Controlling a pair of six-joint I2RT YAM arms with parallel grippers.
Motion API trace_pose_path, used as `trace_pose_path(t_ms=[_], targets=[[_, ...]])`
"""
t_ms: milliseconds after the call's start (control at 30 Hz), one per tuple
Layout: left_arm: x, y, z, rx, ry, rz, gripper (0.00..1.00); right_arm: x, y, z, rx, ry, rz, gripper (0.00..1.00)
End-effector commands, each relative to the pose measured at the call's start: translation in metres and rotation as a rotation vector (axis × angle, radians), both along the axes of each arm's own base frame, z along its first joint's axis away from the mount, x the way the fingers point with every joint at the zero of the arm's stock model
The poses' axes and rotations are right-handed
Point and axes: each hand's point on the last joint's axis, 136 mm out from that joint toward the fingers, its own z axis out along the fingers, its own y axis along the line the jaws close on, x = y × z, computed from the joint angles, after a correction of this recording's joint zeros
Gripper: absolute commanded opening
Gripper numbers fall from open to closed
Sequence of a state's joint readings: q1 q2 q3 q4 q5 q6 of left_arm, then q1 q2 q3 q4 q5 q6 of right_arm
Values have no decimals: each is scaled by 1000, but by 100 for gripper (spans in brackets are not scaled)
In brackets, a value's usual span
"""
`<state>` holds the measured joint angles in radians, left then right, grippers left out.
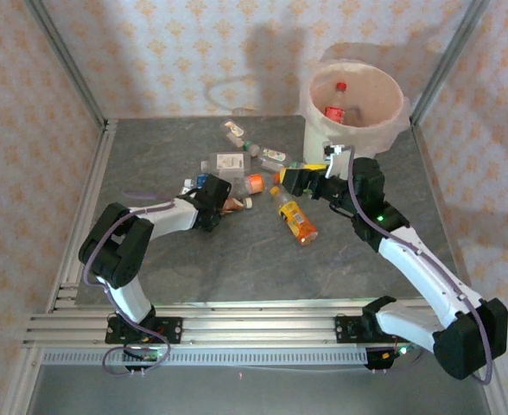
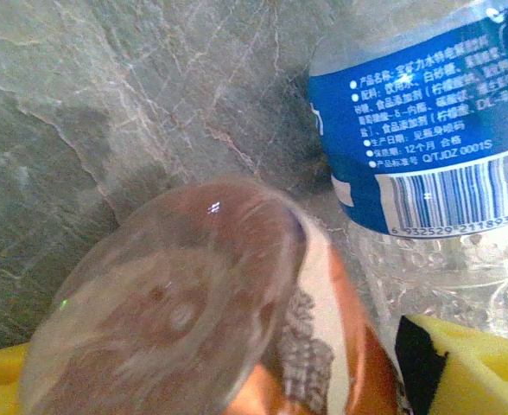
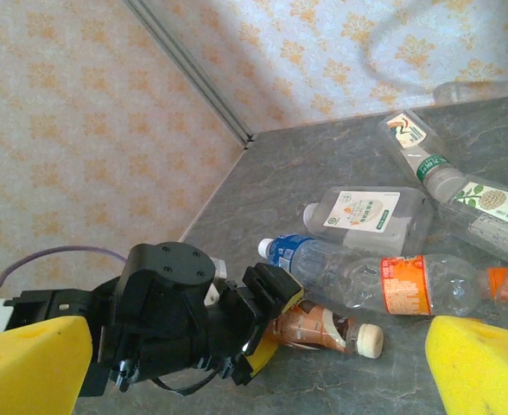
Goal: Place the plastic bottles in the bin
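One brown-labelled bottle [image 2: 193, 328] sits between the jaws of the left gripper [image 2: 237, 380]. Its clear base faces the wrist camera and its white cap points away past the fingertips. Yellow pads [image 2: 474, 367] flank it on both sides; cannot tell whether they press the plastic yet. A blue-labelled bottle [image 2: 418, 130] lies just outside one jaw, touching or nearly touching the brown one. The other plastic bottles [image 1: 237, 164] are heaped just beyond the left fingertips on the grey table [image 1: 193, 259].

Right gripper [image 1: 293, 180]: jaws wide apart, nothing between them, hanging at the pile's edge opposite the left jaws. An orange bottle [image 1: 295, 218] lies just beside it. The bin [image 1: 394, 108] stands behind the right jaws and well apart from the left ones. A red-capped bottle [image 1: 336, 102] is already inside.

Step in hand, as judged: secure the brown bottle.

Notes for doing it well:
- Squeeze across the body, not the rounded base end. Thin crushed plastic will likely buckle and squirt out of a shallow pinch.
- Close until the wall gives slightly, no harder.
- Lift straight up before swinging, so the blue neighbour isn't dragged along.
- The right arm lies between the left jaws and the bin, so route clear of it.
- Release only once the jaws are over the bin's mouth, above its rim.
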<state>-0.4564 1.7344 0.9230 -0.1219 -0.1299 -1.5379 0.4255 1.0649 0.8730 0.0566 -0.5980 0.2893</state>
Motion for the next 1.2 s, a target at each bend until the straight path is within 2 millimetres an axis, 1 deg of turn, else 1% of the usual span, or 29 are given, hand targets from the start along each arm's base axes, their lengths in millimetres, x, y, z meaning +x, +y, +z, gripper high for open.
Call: trace_pose_path(t_ms=[0,67,200,300,433,533,633,833,967,1067,1100,1167], targets=[[5,9,-9,38,-30,12,82,4,3,12,33,-29,-9,99],[3,9,-11,49,-22,-1,79,5,4,11,36,-23,-7,99],[3,12,-9,68,-37,-15,68,7,4,12,36,-28,-8,99],[1,18,0,112,-32,-16,66,8,4,14,34,-35,-12,99],[4,24,22,167,-75,-41,63,10,4,11,34,-27,-15,99],[11,23,47,199,-166,-91,60,10,5,10,39,-21,-13,99],[15,21,76,265,-251,-153,59,11,8,8,43,-18,1,99],[16,-1,141,396,-437,-357,57,19,10,6,33,-24,-10,99],[16,-29,183,412,-556,-543,57,17,20,7,27,-37,42,99],[15,-51,209,377,-635,-655,56,7,34,8,-6,-60,111,99],[15,-58,217,360,-664,-683,56,6,41,2,-28,-53,140,99],[15,-70,231,324,-721,-725,55,-4,54,1,-59,-70,217,99]])
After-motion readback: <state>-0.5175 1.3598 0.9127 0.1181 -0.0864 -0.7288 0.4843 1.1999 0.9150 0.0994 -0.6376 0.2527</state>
